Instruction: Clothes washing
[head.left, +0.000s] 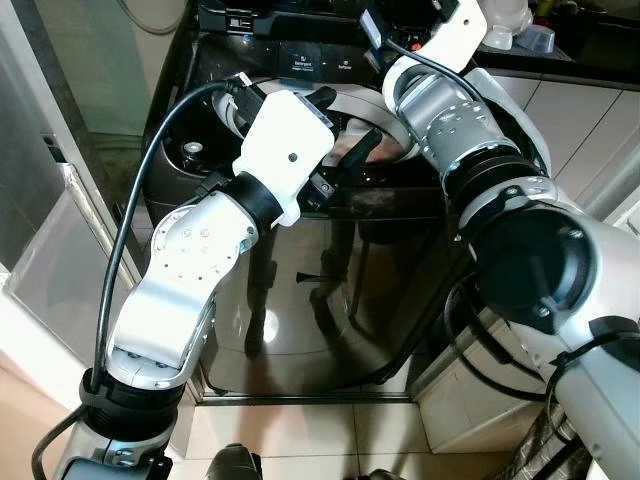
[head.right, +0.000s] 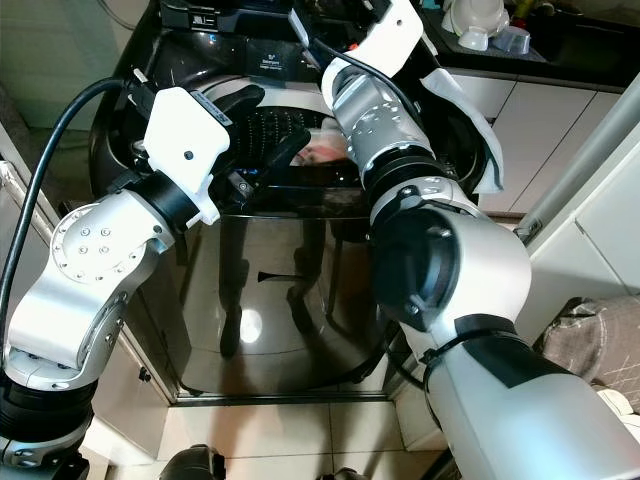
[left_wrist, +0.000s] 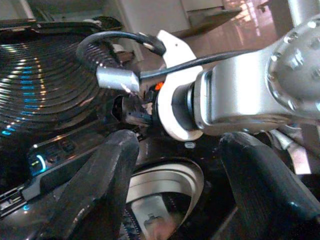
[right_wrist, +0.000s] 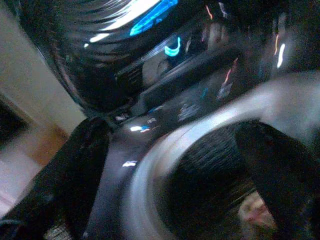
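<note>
Clothes, seen as a pinkish bundle, lie down inside the drum of the black top-loading washing machine, which stands before the robot with its lid up. Both arms reach over the open top. Left gripper hovers above the drum rim with fingers spread wide, holding nothing. Right gripper hangs over the drum mouth, fingers also wide apart and empty.

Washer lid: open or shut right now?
Open. The washer drum opening is exposed from above, with something pinkish inside; the left gripper hangs over the rim.
</note>
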